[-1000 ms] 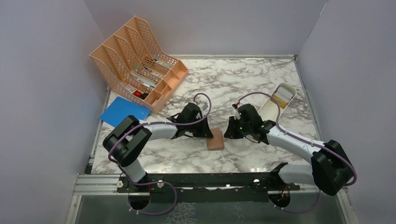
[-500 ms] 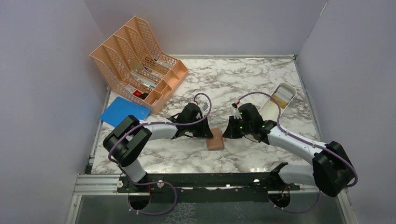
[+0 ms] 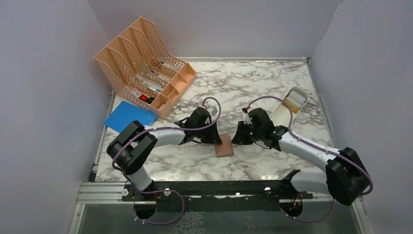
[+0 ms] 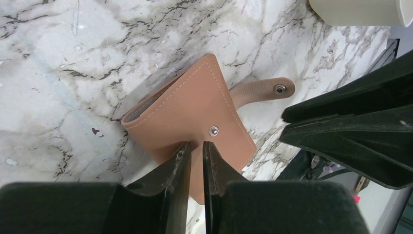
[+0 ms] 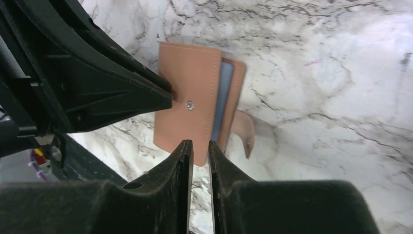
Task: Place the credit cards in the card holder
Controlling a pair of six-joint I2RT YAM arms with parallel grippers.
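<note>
The little tan card holder [image 3: 224, 146] lies flat near the middle of the marble table [image 3: 253, 83]. The left gripper [image 3: 217, 138] is just beside it at 9 o'clock, and the right gripper [image 3: 237, 137] at 2 o'clock. At the table's 10 o'clock stands a peach file rack [image 3: 141, 58]. A blue folder [image 3: 127, 116] lies at 9, a white tray [image 3: 287, 108] at 3.

Saw a marble table [image 3: 253, 83] carrying a peach mesh organiser [image 3: 141, 58] far left, a blue folder [image 3: 127, 116] beside it. Found a tan card holder [image 3: 225, 146] mid-table and a white tray [image 3: 292, 105] to its right
</note>
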